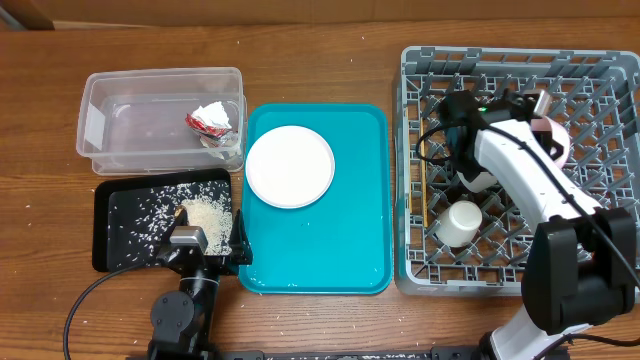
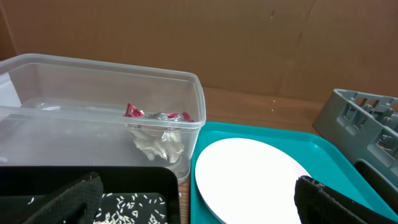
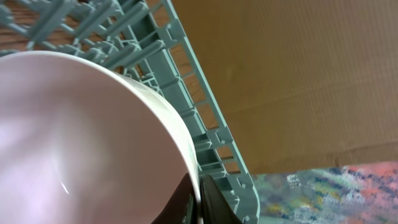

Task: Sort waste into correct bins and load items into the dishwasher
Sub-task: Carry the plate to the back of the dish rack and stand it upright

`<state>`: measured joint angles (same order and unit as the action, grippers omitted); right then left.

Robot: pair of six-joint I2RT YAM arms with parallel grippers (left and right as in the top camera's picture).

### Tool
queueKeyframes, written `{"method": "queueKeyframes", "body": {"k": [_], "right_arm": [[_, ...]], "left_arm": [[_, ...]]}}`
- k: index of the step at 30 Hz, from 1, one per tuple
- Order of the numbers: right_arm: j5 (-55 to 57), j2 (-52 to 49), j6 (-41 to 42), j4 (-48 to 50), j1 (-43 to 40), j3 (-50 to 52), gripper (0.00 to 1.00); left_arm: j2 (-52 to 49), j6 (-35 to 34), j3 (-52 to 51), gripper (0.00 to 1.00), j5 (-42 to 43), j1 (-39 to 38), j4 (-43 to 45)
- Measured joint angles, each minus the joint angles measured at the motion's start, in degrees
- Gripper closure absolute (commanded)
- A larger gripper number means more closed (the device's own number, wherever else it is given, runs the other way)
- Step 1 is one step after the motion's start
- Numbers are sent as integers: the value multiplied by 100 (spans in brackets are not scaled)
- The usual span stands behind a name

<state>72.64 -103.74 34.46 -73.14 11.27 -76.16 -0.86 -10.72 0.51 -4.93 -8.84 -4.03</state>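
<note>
The right arm (image 1: 528, 180) hides most of the bowl (image 1: 558, 140).

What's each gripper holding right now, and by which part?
Right gripper pinches the pale bowl by its rim at the rack; left gripper holds nothing.

A brown wood grain with a faint sheen is shown by the tabletop (image 1: 300, 60). Near its far left corner, the clear rectangular plastic tub (image 1: 95, 110) is seen as smooth and translucent. Inside it, the crinkled red-and-silver wrapper (image 2: 155, 115) looks foil-like and the crumpled white tissue (image 2: 158, 143) papery and matt. The shallow black rectangular plastic tray (image 1: 105, 240) is dull. The large teal plastic tray (image 1: 360, 200) is smooth with a slight sheen, and the round pale plate (image 1: 290, 166) on it is smooth. The square grey plastic lattice rack (image 1: 412, 120) appears matt. The pale-pink bowl (image 3: 74, 137) is glossy, with a small highlight carried on it.
</note>
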Motion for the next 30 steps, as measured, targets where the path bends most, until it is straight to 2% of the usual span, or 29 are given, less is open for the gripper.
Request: {"method": "queueKeyframes", "body": {"k": [9, 17, 30], "right_arm": [[544, -4, -46, -149, -68, 2, 96], [232, -4, -61, -90, -501, 2, 96], [540, -271, -63, -153, 284, 0, 96]], "left_arm": [[0, 0, 0, 0, 2, 0, 0], [0, 0, 0, 0, 2, 0, 0], [0, 0, 0, 0, 2, 0, 0]]}}
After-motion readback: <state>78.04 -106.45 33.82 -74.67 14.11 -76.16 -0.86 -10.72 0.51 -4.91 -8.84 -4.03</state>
